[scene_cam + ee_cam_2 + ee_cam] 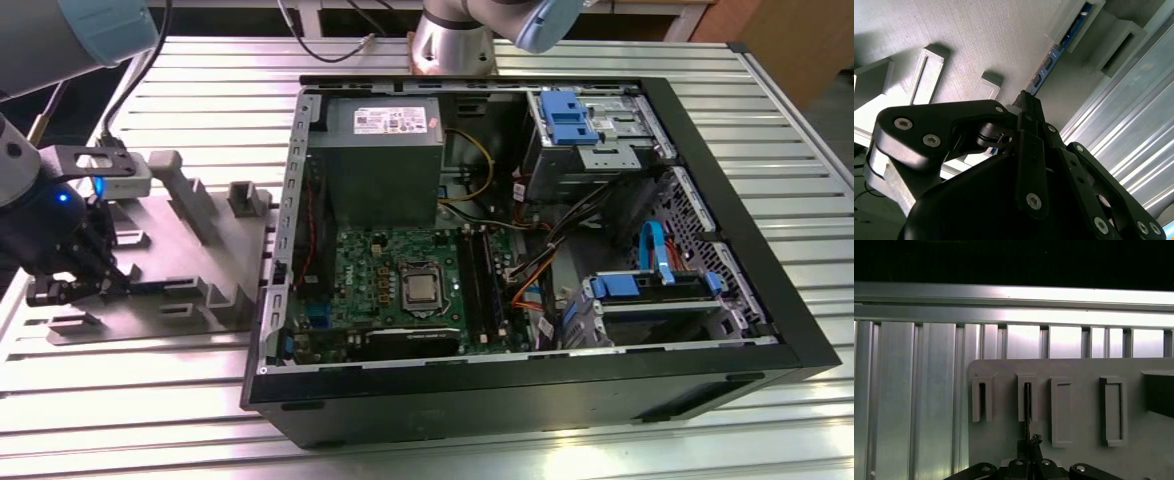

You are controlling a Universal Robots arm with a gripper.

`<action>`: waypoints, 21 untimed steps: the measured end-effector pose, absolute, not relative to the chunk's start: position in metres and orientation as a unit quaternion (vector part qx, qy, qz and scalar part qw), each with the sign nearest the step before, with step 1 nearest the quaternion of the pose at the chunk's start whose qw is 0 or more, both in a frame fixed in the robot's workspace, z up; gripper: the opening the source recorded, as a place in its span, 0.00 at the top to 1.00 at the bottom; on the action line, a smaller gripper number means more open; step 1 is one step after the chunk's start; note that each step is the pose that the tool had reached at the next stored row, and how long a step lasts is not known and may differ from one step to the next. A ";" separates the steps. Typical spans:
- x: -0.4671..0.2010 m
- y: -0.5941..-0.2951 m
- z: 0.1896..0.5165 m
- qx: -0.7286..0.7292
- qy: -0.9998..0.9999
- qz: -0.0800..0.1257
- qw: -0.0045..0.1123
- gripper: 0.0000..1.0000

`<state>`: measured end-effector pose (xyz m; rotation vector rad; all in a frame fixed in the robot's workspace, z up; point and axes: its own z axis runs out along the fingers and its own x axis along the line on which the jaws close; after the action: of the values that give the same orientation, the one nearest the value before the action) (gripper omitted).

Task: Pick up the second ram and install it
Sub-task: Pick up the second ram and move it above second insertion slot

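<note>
The second ram [1063,44] is a thin dark-blue stick lying on edge in the slotted blocks of a grey fixture plate [200,262], left of the computer case in the exterior view. In the first wrist view the ram [1026,407] shows edge-on, running from a slot back to my gripper [1028,444]. My gripper [1026,102] has its black fingers closed against one end of the stick. In the exterior view the gripper [80,280] sits low at the fixture's left end, and the ram [155,286] shows as a thin dark strip running right from it.
An open black computer case [747,330] lies on the slatted aluminium table [160,420], with the green motherboard [387,265], grey power-supply box [380,160] and blue drive brackets [567,115] inside. Upright grey fixture blocks [180,185] stand just behind the gripper.
</note>
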<state>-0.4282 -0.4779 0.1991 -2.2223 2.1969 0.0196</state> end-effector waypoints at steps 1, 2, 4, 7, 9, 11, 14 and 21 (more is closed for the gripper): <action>-0.428 -0.478 0.199 -0.711 0.703 0.006 0.008 0.88; -0.428 -0.478 0.199 -0.711 0.703 0.006 0.008 0.88; -0.428 -0.478 0.199 -0.711 0.703 0.006 0.008 0.88; -0.428 -0.478 0.200 -0.711 0.703 0.006 0.008 0.88; -0.428 -0.478 0.203 -0.711 0.703 0.006 0.008 0.88; -0.428 -0.478 0.206 -0.711 0.703 0.006 0.008 0.88; -0.428 -0.478 0.212 -0.711 0.703 0.006 0.008 0.88; -0.428 -0.478 0.228 -0.711 0.703 0.006 0.008 0.88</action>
<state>-0.4282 -0.4779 0.2276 -2.2214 2.1983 0.0188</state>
